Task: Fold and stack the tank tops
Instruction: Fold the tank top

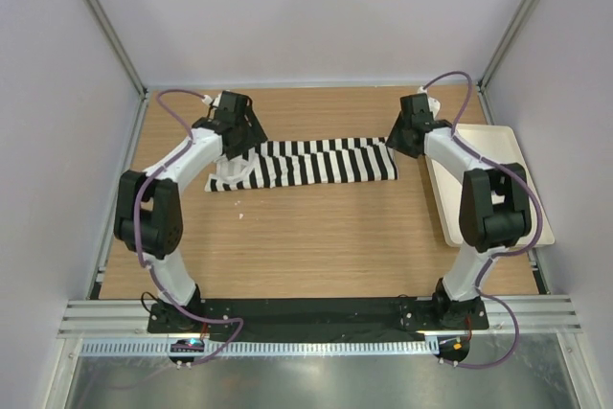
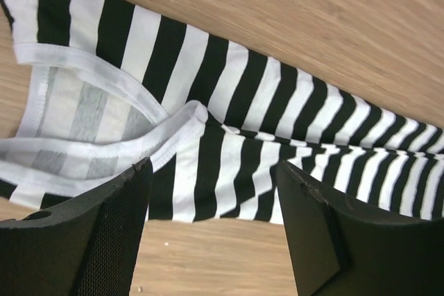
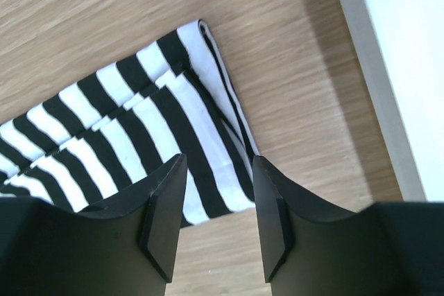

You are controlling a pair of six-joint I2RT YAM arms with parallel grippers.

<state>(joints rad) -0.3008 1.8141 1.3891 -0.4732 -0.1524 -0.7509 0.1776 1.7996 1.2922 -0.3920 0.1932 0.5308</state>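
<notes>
One black-and-white striped tank top (image 1: 311,162) lies folded lengthwise into a long band across the far half of the table. Its white-trimmed neck and armhole end is at the left (image 2: 104,112); its hem end is at the right (image 3: 173,123). My left gripper (image 1: 233,137) hovers open over the strap end, its fingers (image 2: 111,233) apart with bare wood and cloth between them. My right gripper (image 1: 404,139) hovers open over the hem corner, its fingers (image 3: 163,206) apart and empty.
A plain white rectangular tray (image 1: 498,184) sits at the table's right edge, also seen in the right wrist view (image 3: 402,46). Small white specks (image 1: 238,215) lie on the wood in front of the top. Grey enclosure walls surround the table.
</notes>
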